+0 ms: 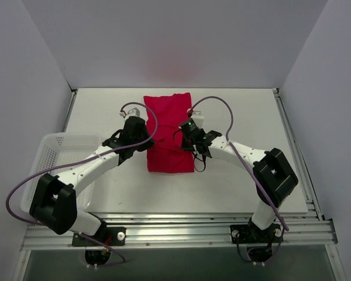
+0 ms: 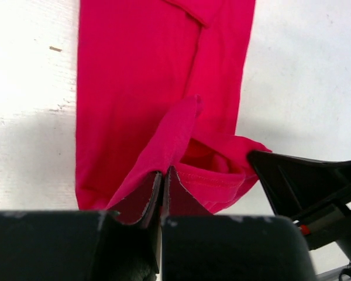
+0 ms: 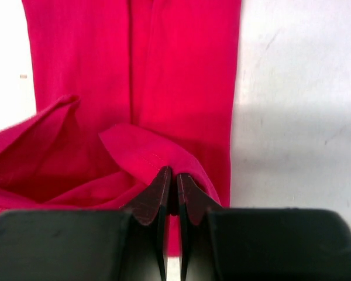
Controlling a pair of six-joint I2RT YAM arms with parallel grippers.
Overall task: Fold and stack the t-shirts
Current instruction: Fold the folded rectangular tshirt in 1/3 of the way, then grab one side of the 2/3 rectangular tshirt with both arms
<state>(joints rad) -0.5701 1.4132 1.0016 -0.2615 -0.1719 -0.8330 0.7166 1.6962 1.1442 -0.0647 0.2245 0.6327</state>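
Red shirt (image 1: 168, 126) is lying as a narrow strip on the table (image 1: 251, 117); left gripper (image 2: 164, 175) and right gripper (image 3: 174, 174) are each pinching its near hem. Carrying both corners forward level and together should be keeping the fold square.

Left arm (image 1: 88, 165) and right arm (image 1: 245, 153) show white links, black joints, looping purple cables (image 1: 9, 199) and dark wedge-shaped claw fingers (image 3: 155, 196).
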